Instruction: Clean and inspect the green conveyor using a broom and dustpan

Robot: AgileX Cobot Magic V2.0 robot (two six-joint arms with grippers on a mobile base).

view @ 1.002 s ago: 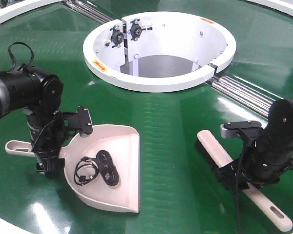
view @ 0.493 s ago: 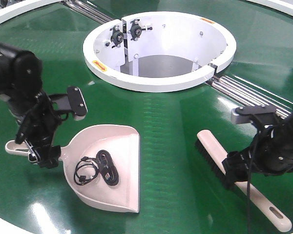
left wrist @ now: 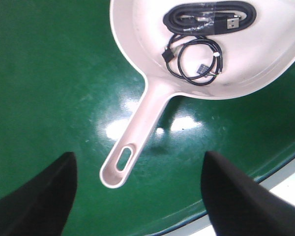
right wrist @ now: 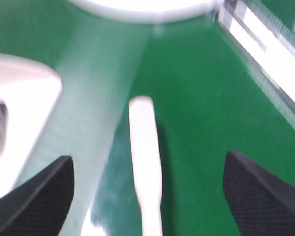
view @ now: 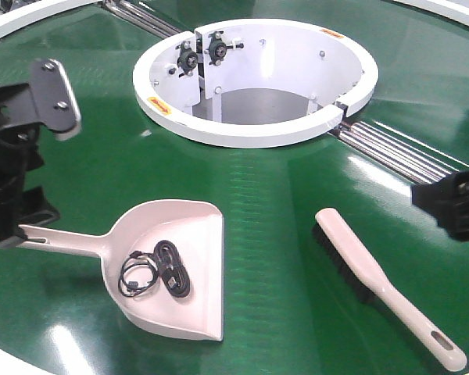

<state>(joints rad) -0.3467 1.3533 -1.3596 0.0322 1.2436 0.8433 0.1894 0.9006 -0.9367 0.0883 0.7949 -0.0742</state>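
Observation:
The dustpan (view: 176,269) lies on the green conveyor (view: 281,195) at the front left, handle pointing left. Coiled black cables (view: 152,269) lie in its pan. The broom (view: 379,281) lies on the belt at the front right, bristles down, slotted handle end towards the front edge. My left gripper (view: 12,223) is open and empty, raised above the dustpan's handle end; in the left wrist view the gripper (left wrist: 138,156) has the handle (left wrist: 137,132) below its wide jaws. My right gripper (view: 453,207) is open and empty at the right edge; in the right wrist view the gripper (right wrist: 148,157) is above the broom (right wrist: 145,147).
The white ring-shaped housing (view: 254,133) stands in the middle at the back, with a deep opening inside. Metal rollers (view: 391,148) run from it to the right. The conveyor's white rim (left wrist: 285,194) lies in front of the dustpan handle.
Both grippers were down at the dustpan handle and the broom handle. They have let go, risen and drawn outwards, the left to the left and the right to the right.

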